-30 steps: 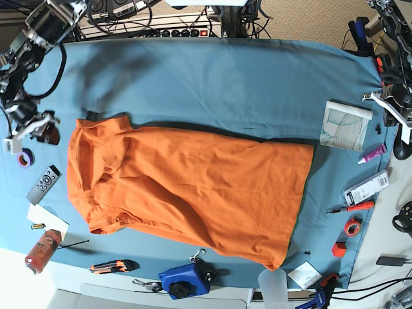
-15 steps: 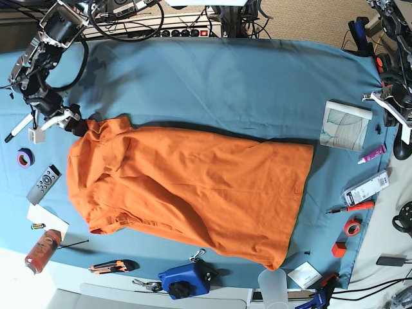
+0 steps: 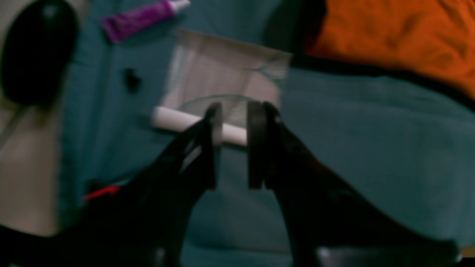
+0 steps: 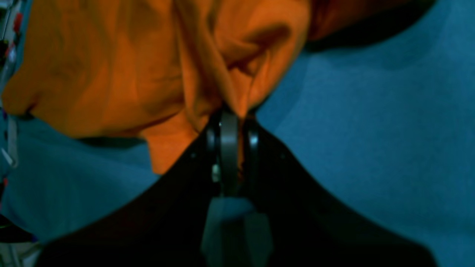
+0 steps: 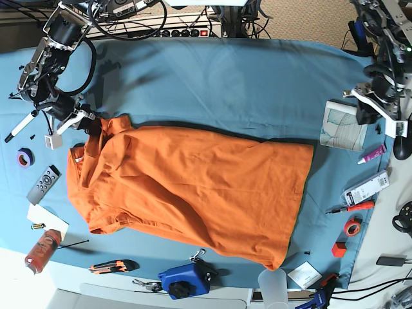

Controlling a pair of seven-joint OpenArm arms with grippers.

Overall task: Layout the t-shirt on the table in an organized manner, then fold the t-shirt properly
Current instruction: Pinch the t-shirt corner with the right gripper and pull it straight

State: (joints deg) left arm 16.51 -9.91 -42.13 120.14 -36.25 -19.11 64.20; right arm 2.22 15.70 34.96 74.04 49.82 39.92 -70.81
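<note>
the right gripper [image 4: 233, 122] pinches a fold at the collar end of the plain bright orange soft-fabric t-shirt [image 5: 187, 187], lying rumpled on the teal-draped counter [image 5: 225, 84], apparently to pull it flat, while the left gripper [image 3: 233, 148] hovers slightly parted, holding nothing.

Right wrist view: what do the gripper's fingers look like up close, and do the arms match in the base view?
The right gripper has black, wedge-shaped fingers with narrow grey pads. The left gripper looks the same: black tapering fingers, flat tips. In the base view both arms are black with white fittings and looping black cables.
</note>
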